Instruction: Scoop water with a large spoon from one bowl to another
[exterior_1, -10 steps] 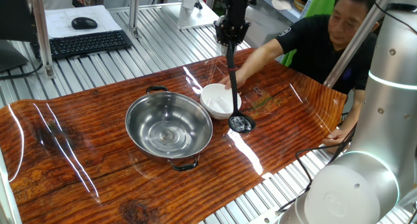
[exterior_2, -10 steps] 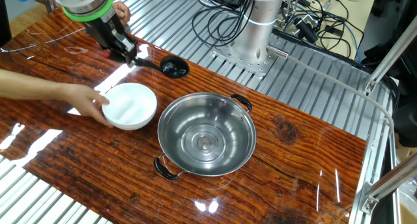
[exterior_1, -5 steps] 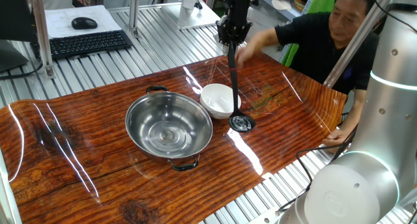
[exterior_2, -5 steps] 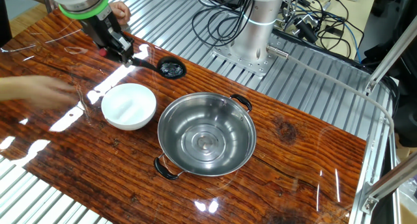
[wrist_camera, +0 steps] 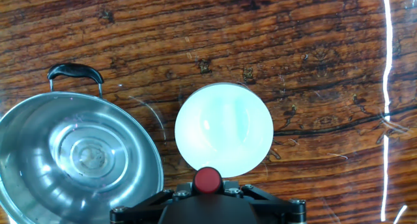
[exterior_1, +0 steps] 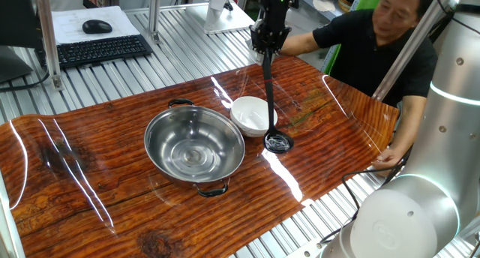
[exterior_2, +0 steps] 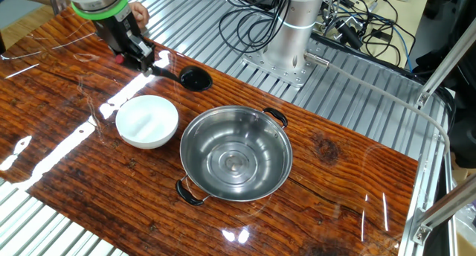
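My gripper is shut on the thin handle of the black ladle, which hangs down steeply. The ladle's round cup is low at the table just right of the small white bowl. The wide steel bowl with dark loop handles stands left of the white bowl. In the other fixed view the gripper holds the ladle with its cup beyond the white bowl and the steel bowl. The hand view shows the white bowl and the steel bowl; the ladle is hidden there. Water is too faint to make out.
A person sits at the table's far right side, one arm reaching behind my gripper and one hand on the table edge. A keyboard and mouse lie beyond the table. Cables and the arm base stand near the other edge.
The person's hand has let go of the white bowl and pulled back off the table. The gripper and ladle have stayed almost in place.
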Action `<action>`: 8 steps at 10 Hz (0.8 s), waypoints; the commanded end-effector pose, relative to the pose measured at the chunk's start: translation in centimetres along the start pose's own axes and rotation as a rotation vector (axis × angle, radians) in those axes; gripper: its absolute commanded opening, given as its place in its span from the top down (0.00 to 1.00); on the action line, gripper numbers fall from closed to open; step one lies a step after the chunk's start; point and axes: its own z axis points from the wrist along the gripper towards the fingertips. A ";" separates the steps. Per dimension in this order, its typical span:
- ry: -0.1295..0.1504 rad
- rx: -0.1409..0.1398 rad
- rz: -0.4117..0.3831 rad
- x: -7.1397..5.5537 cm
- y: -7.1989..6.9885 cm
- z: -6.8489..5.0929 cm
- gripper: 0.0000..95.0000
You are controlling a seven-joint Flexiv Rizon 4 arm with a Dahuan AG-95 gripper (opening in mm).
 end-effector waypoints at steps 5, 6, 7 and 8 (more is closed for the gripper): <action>-0.010 0.004 0.021 0.1 0.0 0.1 1.00; -0.006 0.003 0.020 0.1 0.0 0.1 1.00; -0.006 0.003 0.020 0.1 0.0 0.1 1.00; -0.004 0.003 0.018 0.1 0.0 0.1 1.00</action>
